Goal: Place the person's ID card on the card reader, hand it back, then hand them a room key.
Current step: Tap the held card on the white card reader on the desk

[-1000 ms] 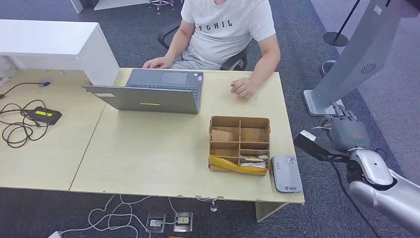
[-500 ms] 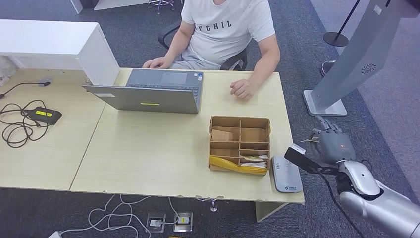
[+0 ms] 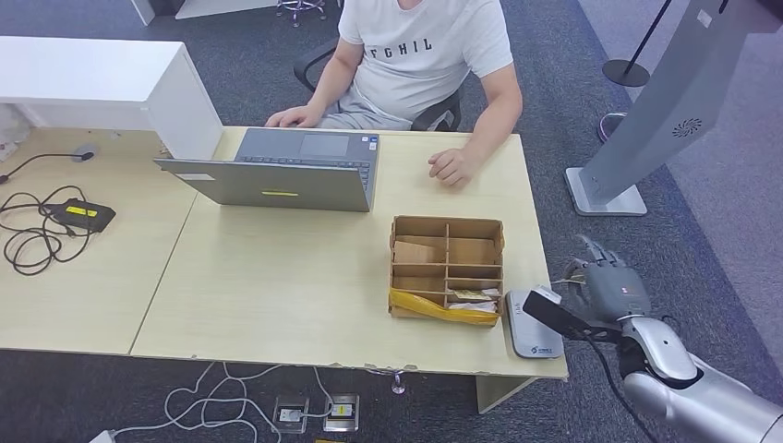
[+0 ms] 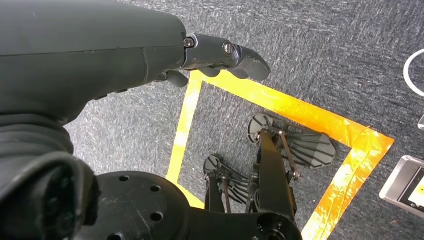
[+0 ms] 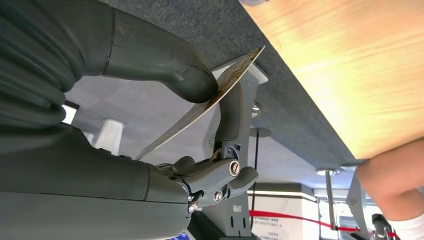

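Right hand pinching the thin, flat ID card between thumb and fingers, just off the pale wooden surface, beside the small grey-white card reader at its near corner. Best lowered flat onto the reader's top, then released gently, clear of the brown cardboard divider box. Left hand hanging over carpet, holding nothing, fingers extended.

The card reader lies at the desk's near right corner, just beside the cardboard organiser. The right hand hovers just right of the reader. A laptop sits well beyond it.
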Robot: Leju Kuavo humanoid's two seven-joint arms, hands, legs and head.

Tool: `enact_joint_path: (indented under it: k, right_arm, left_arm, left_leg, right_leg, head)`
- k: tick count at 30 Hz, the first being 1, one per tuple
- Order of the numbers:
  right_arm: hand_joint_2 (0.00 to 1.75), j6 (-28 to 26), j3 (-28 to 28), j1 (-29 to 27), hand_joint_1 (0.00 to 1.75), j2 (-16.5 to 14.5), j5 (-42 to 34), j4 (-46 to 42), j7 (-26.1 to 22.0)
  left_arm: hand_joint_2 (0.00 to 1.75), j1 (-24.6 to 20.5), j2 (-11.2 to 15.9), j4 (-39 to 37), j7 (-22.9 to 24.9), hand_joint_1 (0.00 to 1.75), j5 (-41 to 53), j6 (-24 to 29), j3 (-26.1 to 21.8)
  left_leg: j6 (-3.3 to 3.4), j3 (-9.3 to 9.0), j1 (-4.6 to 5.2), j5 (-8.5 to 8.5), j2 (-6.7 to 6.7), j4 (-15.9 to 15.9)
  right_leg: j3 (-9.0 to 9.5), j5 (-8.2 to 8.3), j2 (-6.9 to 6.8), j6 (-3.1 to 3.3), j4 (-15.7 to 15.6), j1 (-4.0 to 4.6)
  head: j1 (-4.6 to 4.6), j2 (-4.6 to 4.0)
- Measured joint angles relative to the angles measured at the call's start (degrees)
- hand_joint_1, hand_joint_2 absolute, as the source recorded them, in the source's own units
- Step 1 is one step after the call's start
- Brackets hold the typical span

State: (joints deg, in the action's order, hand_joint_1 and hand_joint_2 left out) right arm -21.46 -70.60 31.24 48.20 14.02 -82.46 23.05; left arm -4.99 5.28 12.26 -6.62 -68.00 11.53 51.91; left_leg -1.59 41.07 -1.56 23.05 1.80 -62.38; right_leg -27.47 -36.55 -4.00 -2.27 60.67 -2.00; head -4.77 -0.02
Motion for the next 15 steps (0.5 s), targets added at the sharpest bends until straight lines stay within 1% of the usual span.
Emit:
enact_joint_path:
  k: [6,15]
  right_arm:
    - [1.75,0.0,0.7,-1.3,1.75,-0.1,-1.0,0.8,-1.4]
    - [1.75,-0.1,0.8,-2.1,1.75,-0.1,-1.2,1.0,-1.5]
  left_arm:
    - [0.0,0.0,0.0,0.0,0.0,0.0,-0.1,0.0,0.0]
    - [0.0,0.0,0.0,0.0,0.0,0.0,-0.4,0.1,0.1]
  left_leg:
    - [0.0,0.0,0.0,0.0,0.0,0.0]
    - [0.0,0.0,0.0,0.0,0.0,0.0]
  right_leg:
    - [0.0,0.0,0.01,0.0,0.0,0.0]
    - [0.0,0.0,0.0,0.0,0.0,0.0]
  head:
    - [-0.01,0.0]
    - [-0.01,0.0]
